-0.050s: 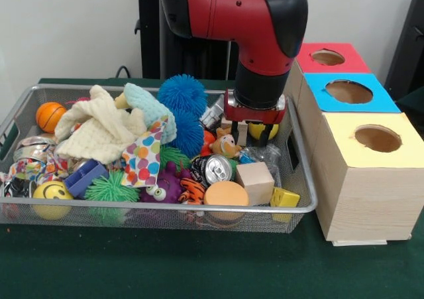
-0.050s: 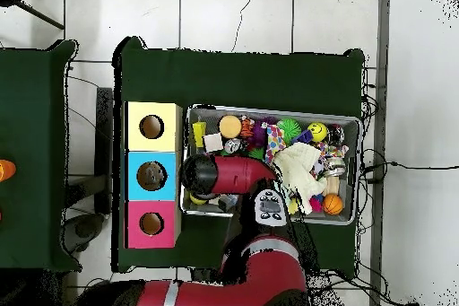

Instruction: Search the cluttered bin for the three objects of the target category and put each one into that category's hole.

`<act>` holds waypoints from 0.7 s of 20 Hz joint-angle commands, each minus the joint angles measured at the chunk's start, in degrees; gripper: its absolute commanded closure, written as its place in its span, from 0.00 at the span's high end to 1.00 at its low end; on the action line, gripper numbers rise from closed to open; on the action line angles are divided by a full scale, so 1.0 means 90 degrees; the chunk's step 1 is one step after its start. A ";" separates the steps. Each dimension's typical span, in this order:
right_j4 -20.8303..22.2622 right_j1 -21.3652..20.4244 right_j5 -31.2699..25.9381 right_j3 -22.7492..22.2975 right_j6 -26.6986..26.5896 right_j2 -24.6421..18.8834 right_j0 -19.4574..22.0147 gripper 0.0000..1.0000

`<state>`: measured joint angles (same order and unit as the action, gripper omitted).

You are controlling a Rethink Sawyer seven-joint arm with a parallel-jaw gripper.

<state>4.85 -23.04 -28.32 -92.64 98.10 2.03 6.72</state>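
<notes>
Where toys crowd: wire bin [image 1: 301, 179].

Green cloth [image 1: 199, 266] covers the table under everything. White tiled floor [image 2: 269, 15] around it, second green-covered table [image 2: 31, 141] alongside with an orange item [image 2: 4, 170] at its edge. Black cables [image 2: 394, 166] trail on the floor.
</notes>
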 commanded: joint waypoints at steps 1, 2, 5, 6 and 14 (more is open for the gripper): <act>0.0489 0.0225 -0.0298 0.0727 -0.0677 -0.0863 0.0355 1.00; 0.0555 0.0258 -0.0348 0.0896 -0.0812 -0.0949 0.0385 1.00; 0.0586 0.0353 -0.0763 0.1110 -0.0743 -0.0980 0.0439 1.00; 0.0569 0.0373 -0.0902 0.1113 -0.0691 -0.1021 0.0478 1.00; 0.0481 0.0304 -0.0735 0.0691 -0.0110 -0.1161 0.0646 1.00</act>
<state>8.01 -22.24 -33.40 -89.58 98.11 -2.94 10.86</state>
